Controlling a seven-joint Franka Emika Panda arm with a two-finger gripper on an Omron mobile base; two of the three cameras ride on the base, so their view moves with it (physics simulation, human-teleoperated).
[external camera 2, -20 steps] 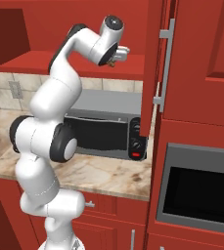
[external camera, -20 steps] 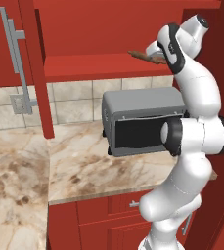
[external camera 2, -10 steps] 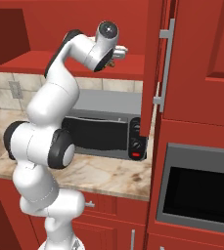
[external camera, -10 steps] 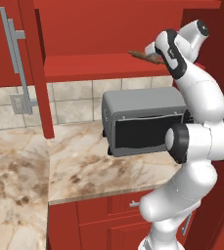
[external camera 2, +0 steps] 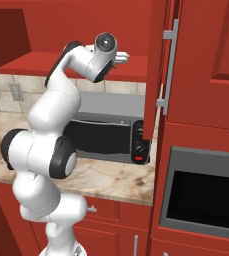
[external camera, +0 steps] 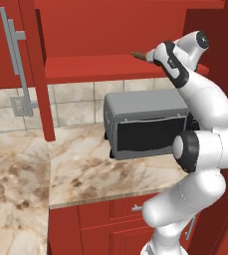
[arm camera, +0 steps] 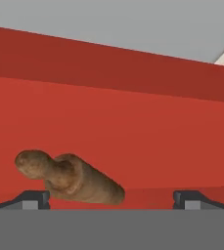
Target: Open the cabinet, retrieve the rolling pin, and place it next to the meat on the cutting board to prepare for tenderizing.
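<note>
1. Lying on the red inner shelf [external camera: 100, 67] of the open red wall cabinet [external camera: 36, 60]: slim brown wooden rolling pin [arm camera: 69, 178].
2. My claw [arm camera: 111, 197]: jaws spread wide, empty, pin between the fingertips, nearer the left one.

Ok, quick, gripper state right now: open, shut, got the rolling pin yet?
Gripper: open, holding nothing; the rolling pin lies on the cabinet shelf between the spread fingertips, not gripped.

I see the rolling pin [arm camera: 69, 178] lying on the red cabinet shelf [arm camera: 133, 141], between my wide-spread pincer [arm camera: 111, 197] tips.
</note>
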